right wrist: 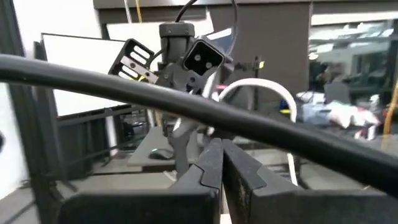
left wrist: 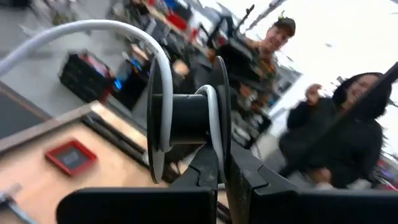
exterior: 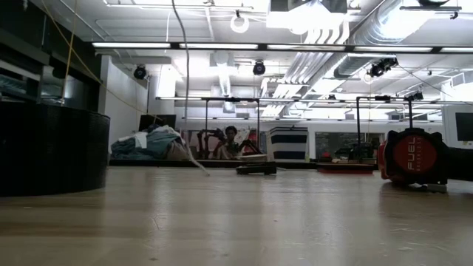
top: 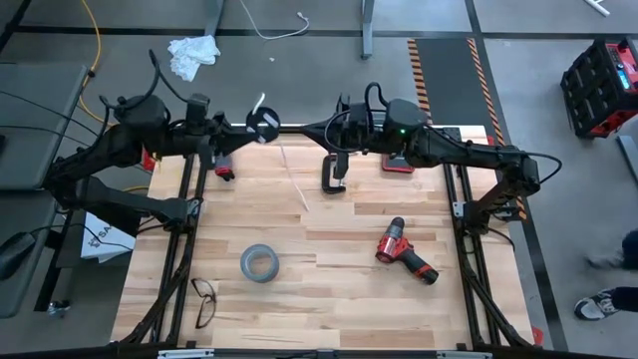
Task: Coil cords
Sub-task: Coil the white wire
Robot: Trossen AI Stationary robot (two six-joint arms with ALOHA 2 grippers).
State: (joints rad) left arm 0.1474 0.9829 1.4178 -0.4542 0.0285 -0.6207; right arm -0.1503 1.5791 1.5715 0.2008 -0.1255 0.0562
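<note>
A small black spool [top: 265, 124] with a white label hangs above the table's far edge, with my left gripper [left wrist: 222, 163] shut on it. The thin white cord [left wrist: 163, 93] loops about once round the spool's hub. It then arcs away and hangs down [exterior: 186, 89], and its lower length lies on the wooden table [top: 301, 194]. My right gripper [top: 304, 128] points level at the spool from the table's right. Its fingers [right wrist: 211, 163] are shut with nothing showing between them. The cord [right wrist: 273, 90] passes beyond them. My left gripper pinches one flange of the spool [left wrist: 221, 118] at its rim between the two fingers. The fingers come at it level from the table's left. The spool is lifted clear of the table, and the cord hangs slack from its hub.
On the table lie a grey tape roll [top: 258, 263], a red drill [top: 404, 251], a pair of glasses [top: 204, 299] and a black clamp [top: 332, 175]. The left wrist view shows two people [left wrist: 348, 124] standing beyond the table.
</note>
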